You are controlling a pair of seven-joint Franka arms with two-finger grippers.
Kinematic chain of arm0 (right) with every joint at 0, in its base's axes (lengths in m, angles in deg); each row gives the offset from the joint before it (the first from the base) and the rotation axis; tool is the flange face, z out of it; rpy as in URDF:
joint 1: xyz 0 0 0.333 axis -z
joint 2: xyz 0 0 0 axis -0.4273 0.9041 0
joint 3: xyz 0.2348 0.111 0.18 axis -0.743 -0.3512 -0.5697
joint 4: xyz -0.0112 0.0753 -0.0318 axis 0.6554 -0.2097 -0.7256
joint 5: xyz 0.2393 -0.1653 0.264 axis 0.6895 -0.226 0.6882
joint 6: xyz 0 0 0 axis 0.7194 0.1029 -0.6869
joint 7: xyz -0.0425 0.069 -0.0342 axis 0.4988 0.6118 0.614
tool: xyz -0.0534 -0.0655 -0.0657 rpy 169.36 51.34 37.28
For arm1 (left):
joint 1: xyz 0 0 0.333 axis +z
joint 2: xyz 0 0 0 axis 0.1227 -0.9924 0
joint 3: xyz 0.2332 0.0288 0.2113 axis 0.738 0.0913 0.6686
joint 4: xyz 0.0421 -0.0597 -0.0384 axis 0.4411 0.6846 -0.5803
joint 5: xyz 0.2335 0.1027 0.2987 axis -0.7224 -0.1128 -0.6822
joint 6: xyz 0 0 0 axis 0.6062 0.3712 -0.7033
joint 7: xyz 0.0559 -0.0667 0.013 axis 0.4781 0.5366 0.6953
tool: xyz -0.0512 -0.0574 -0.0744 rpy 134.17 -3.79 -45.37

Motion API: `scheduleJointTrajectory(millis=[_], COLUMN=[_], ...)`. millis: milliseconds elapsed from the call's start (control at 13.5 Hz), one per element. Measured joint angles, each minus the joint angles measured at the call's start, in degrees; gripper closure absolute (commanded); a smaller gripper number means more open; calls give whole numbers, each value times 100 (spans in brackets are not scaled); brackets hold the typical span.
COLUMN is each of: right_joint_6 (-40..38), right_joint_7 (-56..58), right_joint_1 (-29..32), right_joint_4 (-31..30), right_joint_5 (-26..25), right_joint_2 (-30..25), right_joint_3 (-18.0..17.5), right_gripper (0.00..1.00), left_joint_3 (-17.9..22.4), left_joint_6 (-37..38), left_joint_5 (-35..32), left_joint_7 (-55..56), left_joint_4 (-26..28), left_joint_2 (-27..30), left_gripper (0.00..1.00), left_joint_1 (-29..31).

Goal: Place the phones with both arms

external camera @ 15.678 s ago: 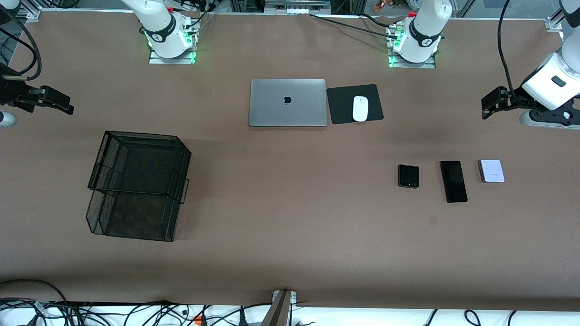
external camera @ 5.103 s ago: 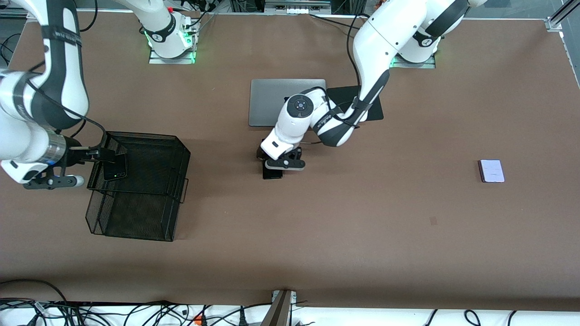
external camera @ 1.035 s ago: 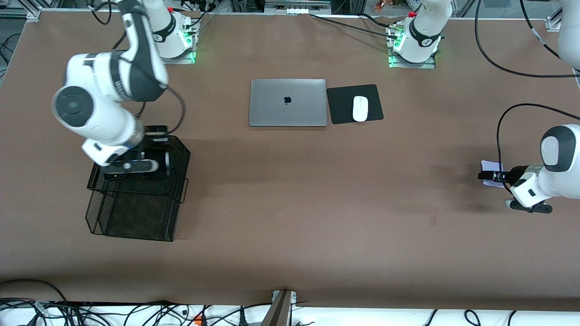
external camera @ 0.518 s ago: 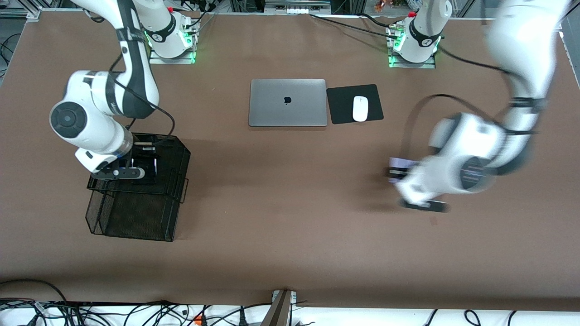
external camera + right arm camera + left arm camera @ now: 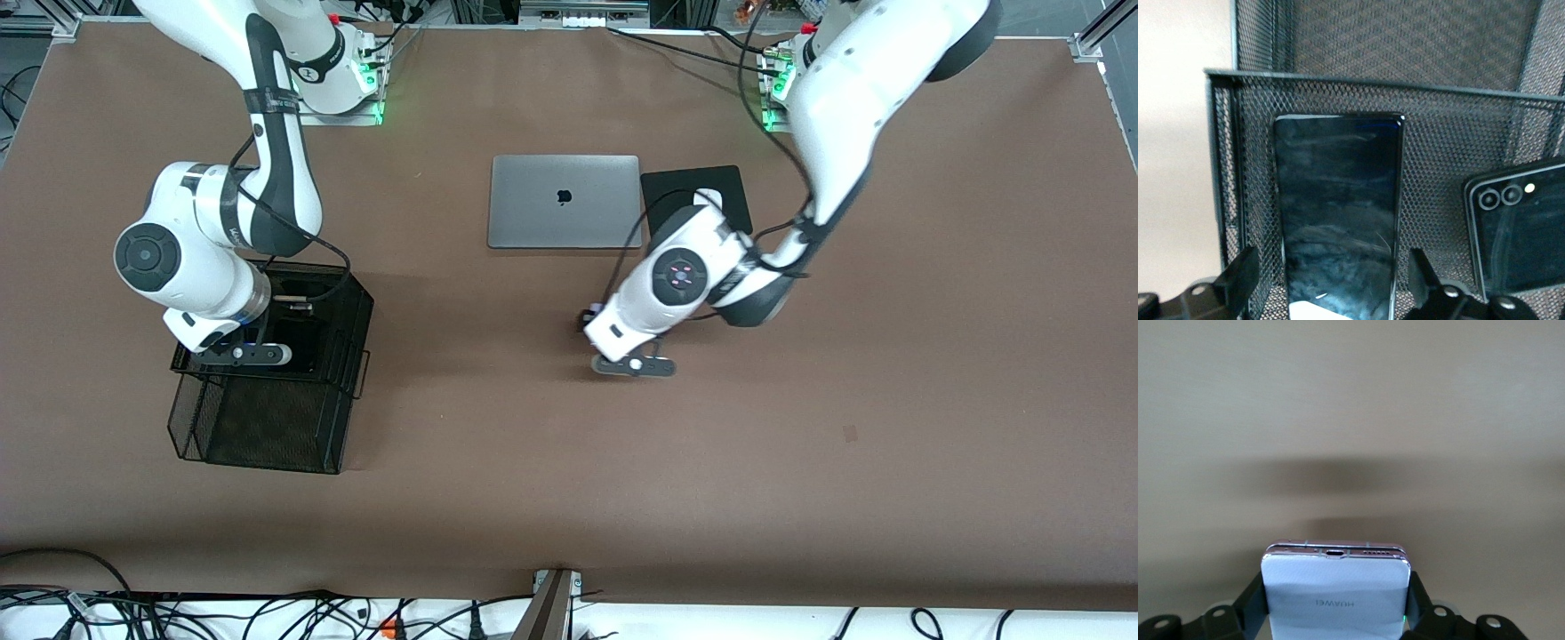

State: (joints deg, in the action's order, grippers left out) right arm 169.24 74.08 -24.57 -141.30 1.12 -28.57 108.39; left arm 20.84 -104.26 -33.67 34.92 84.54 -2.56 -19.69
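Note:
My left gripper (image 5: pixel 1336 583) is shut on the small white-lavender phone (image 5: pixel 1336 603) and holds it above the bare table near its middle. In the front view it (image 5: pixel 592 317) is nearer the camera than the laptop. My right gripper (image 5: pixel 1333 263) is open over the upper tier of the black mesh basket (image 5: pixel 356 298). Its fingers (image 5: pixel 1245 267) stand apart on either side of the long black slab phone (image 5: pixel 1338 213), which lies flat in that tier. The small squarish black phone (image 5: pixel 1515 233) lies beside it in the same tier.
A closed grey laptop (image 5: pixel 564 202) and a black mouse pad (image 5: pixel 680 182) lie toward the robots' bases. The left arm's forearm crosses over the pad. The basket's lower tier (image 5: pixel 258 427) juts toward the camera.
The left arm has swung from its own end of the table to the middle, carrying the white-lavender phone. The right gripper has moved over the basket's upper tier, coming down.

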Motion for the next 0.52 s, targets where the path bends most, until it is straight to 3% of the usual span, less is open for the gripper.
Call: scheduleJointTrajectory(millis=[74,148,370,518], right_joint_6=[-103,-277,-1232,-1836], right_joint_7=[7,17,33,33], right_joint_1=[21,34,45,51], right_joint_4=[97,224,916,1483], right_joint_5=[0,0,-7,-49], right_joint_2=[-5,-13,-40,-76], right_joint_3=[4,26,201,275], right_gripper=[0,0,0,0], left_joint_3=[4,5,5,31], left_joint_6=[-324,-508,-505,231], left_joint_5=[0,0,-4,-16], left_joint_7=[152,226,251,251], left_joint_4=[-7,-21,-118,-288], left_joint_2=[-153,-255,-246,-33], left_gripper=[24,0,0,0], left_joint_1=[-101,-179,-251,-150])
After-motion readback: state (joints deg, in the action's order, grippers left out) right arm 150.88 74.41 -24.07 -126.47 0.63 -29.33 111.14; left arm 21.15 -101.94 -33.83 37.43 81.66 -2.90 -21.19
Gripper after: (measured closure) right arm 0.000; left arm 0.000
